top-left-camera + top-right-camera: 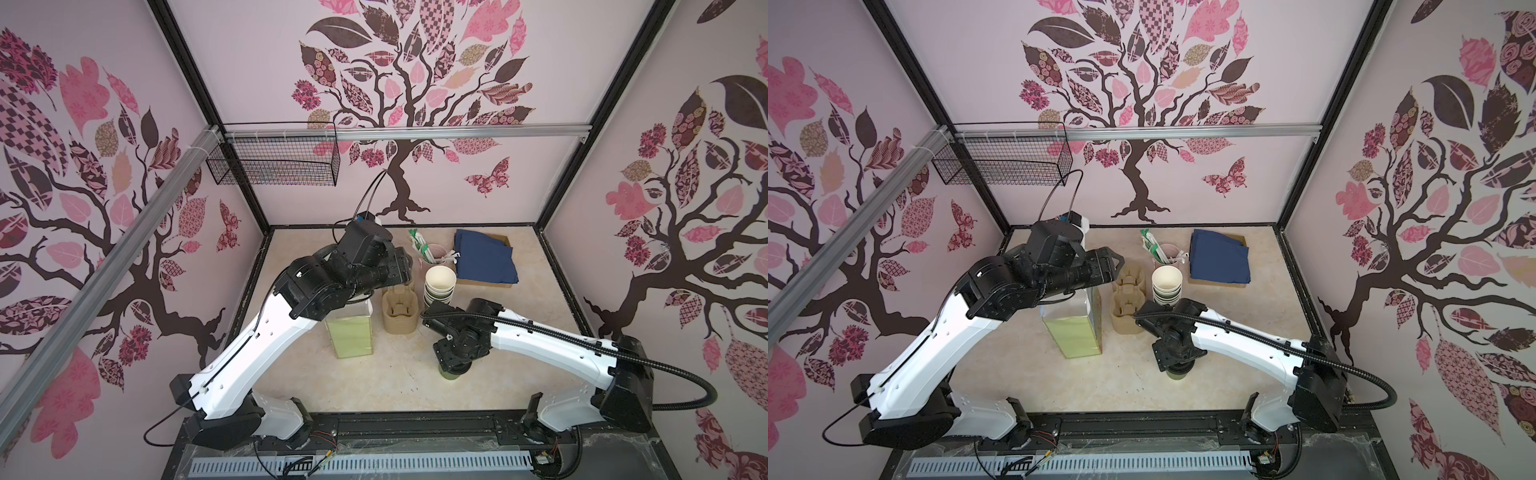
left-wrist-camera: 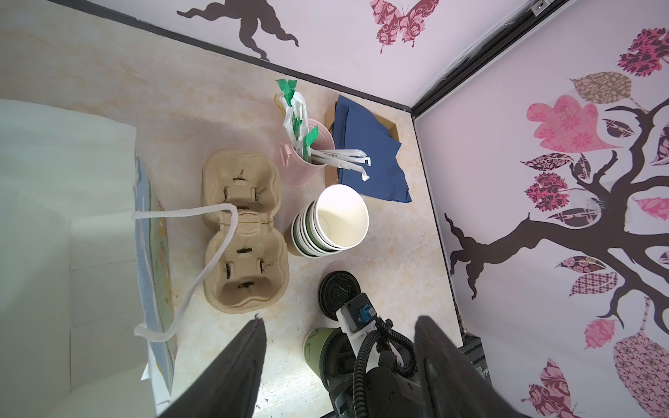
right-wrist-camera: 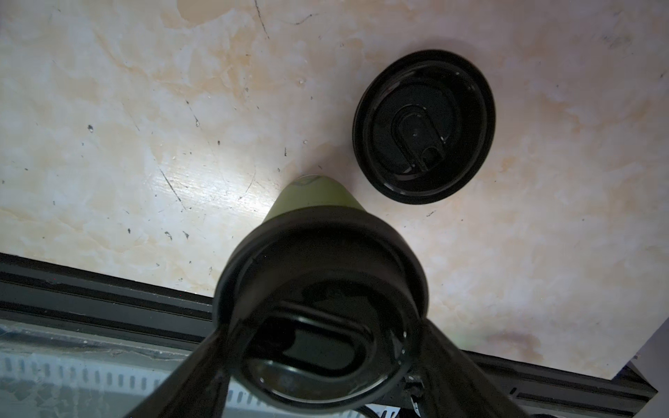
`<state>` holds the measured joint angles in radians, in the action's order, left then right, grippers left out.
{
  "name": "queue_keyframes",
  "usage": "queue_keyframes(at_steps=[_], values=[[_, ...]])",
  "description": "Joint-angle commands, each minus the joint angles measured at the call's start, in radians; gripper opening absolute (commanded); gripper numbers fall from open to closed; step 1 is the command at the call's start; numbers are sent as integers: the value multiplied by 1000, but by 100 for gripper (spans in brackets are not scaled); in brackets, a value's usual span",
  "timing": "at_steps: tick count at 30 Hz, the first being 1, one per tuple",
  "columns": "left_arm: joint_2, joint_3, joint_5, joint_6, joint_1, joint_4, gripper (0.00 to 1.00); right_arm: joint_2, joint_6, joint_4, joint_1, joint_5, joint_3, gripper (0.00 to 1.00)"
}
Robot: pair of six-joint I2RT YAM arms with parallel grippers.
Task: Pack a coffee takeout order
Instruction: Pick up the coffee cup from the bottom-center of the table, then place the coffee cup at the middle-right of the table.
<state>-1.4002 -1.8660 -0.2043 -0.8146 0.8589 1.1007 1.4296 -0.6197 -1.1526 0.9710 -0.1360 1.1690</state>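
— One cup is ready: the olive-green paper cup [image 3: 311, 195] stands upright near the front edge of the table [image 1: 374, 386], its black lid [image 3: 318, 246] seated. I judge the step in hand to be picking it up for the pulp carrier [image 1: 399, 313].

— And the right gripper [image 3: 322, 336]?

— Directly above the cup, pointing down. Its fingers [image 3: 188, 376] straddle the lid, one at each side of the rim. They look to be touching it, but the wrist view is too close and dark there, so I cannot tell whether they clamp it or merely flank it.

— The left gripper [image 2: 340, 318]?

— Jaws well apart, nothing between them. It hovers above the pale green paper bag [image 1: 349, 336] and the carrier.

— What does the next move call for?

— A firm squeeze that doesn't pop the lid off, then a level lift across to one of the carrier's two empty wells. The carrier sits between the bag and the stack of lidless cups [image 1: 439, 286], so the path must clear that stack. A loose black lid [image 3: 423, 126] lies just beside the cup and should be left alone.

— The napkin?

— The navy napkin [image 1: 484, 257] lies at the back on a cardboard box [image 1: 505, 241], well apart from the cup.
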Motion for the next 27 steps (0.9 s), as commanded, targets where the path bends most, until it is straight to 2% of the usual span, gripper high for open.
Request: queue_keyframes(at_steps=[1, 8, 16, 22, 27], values=[[20, 19, 0, 12, -4, -10, 68, -2, -37, -66, -49, -53, -7, 81], [24, 21, -1, 14, -6, 1, 68, -1, 73, -24, -184, -87, -13, 81], [23, 7, -1, 18, -6, 27, 68, 32, 142, 21, -279, -112, -3, 81], [16, 5, 10, 18, -6, 27, 68, 69, 163, 31, -301, -120, 31, 82], [9, 2, 4, 25, -6, 39, 69, 63, 166, 29, -302, -103, 26, 96]])
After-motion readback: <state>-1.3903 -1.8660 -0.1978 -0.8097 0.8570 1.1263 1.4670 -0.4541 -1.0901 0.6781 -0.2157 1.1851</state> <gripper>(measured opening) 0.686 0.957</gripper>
